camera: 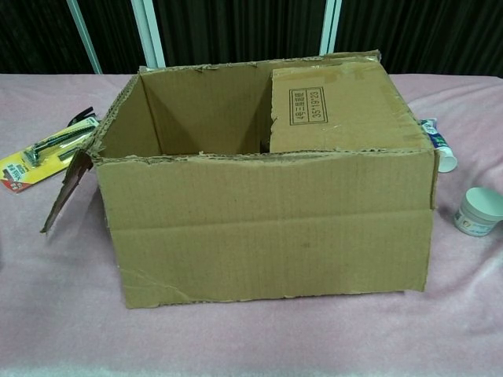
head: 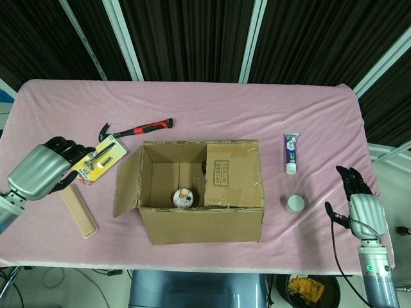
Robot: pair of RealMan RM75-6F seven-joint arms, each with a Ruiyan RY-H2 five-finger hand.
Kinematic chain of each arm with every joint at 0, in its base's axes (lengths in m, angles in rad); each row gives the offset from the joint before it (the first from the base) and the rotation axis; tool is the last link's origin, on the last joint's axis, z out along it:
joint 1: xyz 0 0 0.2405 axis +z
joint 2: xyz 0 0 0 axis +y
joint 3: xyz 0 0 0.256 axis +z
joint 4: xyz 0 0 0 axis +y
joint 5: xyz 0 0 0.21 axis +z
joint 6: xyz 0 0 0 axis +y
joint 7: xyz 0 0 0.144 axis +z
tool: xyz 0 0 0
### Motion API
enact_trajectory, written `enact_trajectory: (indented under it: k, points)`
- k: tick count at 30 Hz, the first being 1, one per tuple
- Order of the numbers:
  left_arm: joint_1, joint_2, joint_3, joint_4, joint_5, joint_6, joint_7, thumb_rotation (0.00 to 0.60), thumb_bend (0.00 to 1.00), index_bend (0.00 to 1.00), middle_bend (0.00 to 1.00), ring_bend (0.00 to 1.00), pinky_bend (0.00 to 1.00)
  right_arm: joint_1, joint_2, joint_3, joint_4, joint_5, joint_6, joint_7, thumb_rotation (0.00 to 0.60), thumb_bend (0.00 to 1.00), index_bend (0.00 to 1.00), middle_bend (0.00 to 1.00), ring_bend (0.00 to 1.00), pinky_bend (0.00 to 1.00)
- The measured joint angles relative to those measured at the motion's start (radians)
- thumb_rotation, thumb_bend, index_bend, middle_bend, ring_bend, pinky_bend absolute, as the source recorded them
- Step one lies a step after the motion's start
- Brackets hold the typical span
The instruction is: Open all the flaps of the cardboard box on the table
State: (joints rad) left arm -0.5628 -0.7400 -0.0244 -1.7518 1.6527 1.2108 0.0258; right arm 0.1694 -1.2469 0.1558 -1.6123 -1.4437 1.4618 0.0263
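Two hands are showing in your head view, one at each end of the pink tabletop [head: 212, 109]. Your left hand [head: 40, 171] is hovering at the far left edge, its fingers curled in with nothing in them, well apart from the box. Just below it a long tan block [head: 79, 211] is lying flat, and just beside its fingertips a yellow carded tool pack [head: 96, 163] is resting, with a red-handled hammer [head: 138, 128] beyond it.

Near the middle the cardboard box [head: 200, 189] is sitting on the cloth. Its left flap [head: 127, 185] is hanging outward and down (in the chest view it is drooping past the left wall), while the right flap [head: 234, 174] is lying folded in over the opening, printed label up. Inside, a small round container [head: 184, 197] is standing on the box floor.

Right of the box a toothpaste tube [head: 291, 153] is lying lengthwise, and a small white jar [head: 295, 204] is standing near the box's front right corner. Your right hand [head: 361, 205] is waiting at the right edge, fingers straight and holding nothing, well apart from the jar.
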Motion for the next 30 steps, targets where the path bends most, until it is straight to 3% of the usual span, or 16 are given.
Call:
enact_trajectory:
  k: [4, 11, 16, 19, 24, 30]
  points:
    - [0.107, -0.069, 0.014, 0.011, -0.046, 0.119, -0.021, 0.6, 0.16, 0.0, 0.01, 0.0, 0.0, 0.012, 0.029, 0.005, -0.018, -0.038, 0.005, 0.005, 0.6, 0.39, 0.05, 0.12, 0.07, 0.23]
    - [0.272, -0.223, 0.037, 0.085, -0.109, 0.293, -0.018, 0.6, 0.15, 0.0, 0.0, 0.0, 0.0, 0.085, 0.105, 0.028, -0.077, -0.104, -0.046, -0.043, 0.6, 0.39, 0.05, 0.1, 0.07, 0.23]
    - [0.338, -0.326, 0.042, 0.169, -0.126, 0.364, -0.051, 0.6, 0.15, 0.0, 0.0, 0.0, 0.0, 0.166, 0.159, 0.057, -0.143, -0.135, -0.136, -0.144, 0.6, 0.57, 0.05, 0.1, 0.07, 0.23]
    - [0.354, -0.367, 0.048, 0.213, -0.126, 0.369, -0.083, 0.6, 0.15, 0.0, 0.0, 0.0, 0.0, 0.226, 0.187, 0.081, -0.189, -0.14, -0.208, -0.2, 0.6, 0.73, 0.09, 0.11, 0.08, 0.23]
    - [0.358, -0.396, 0.045, 0.275, -0.108, 0.373, -0.1, 0.6, 0.15, 0.0, 0.0, 0.0, 0.0, 0.341, 0.21, 0.133, -0.251, -0.119, -0.337, -0.293, 0.6, 0.95, 0.23, 0.18, 0.13, 0.25]
    - [0.36, -0.412, 0.035, 0.307, -0.097, 0.37, -0.143, 0.6, 0.15, 0.0, 0.0, 0.0, 0.0, 0.507, 0.181, 0.203, -0.278, -0.032, -0.484, -0.415, 0.6, 1.0, 0.33, 0.27, 0.19, 0.26]
